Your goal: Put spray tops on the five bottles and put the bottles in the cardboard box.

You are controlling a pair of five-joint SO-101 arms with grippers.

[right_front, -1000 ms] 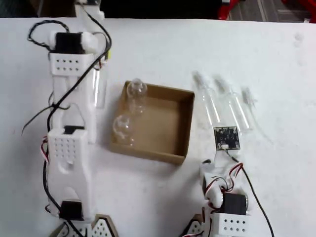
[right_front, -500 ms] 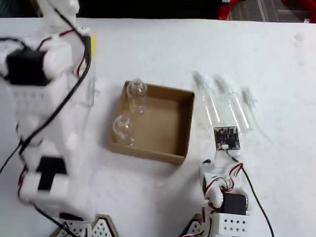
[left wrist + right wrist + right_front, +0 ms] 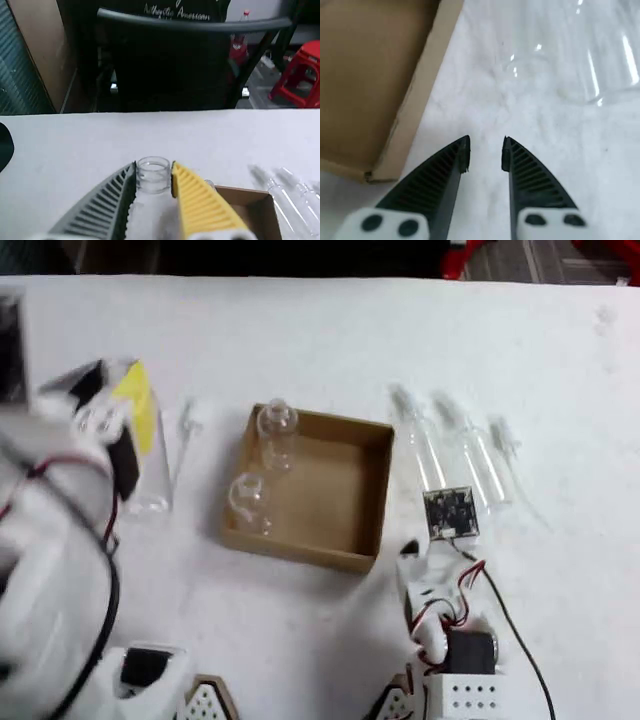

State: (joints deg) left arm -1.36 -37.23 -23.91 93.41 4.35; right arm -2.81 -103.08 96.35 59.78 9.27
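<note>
Step in hand: fitting a spray top.
My left hand (image 3: 153, 168) pinches an uncapped bottle (image 3: 152, 184) beside the cardboard box (image 3: 381, 490); my right hand (image 3: 485, 148) is spread, empty. Next move: align the loose spray top (image 3: 187, 421) on the neck.

Glossy clear bottle (image 3: 153, 175), matt cardboard box (image 3: 335, 490)

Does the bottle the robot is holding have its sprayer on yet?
Not yet. The bottle clamped in the left hand shows a bare, open neck in the left wrist view, with nothing fitted on it.
</note>
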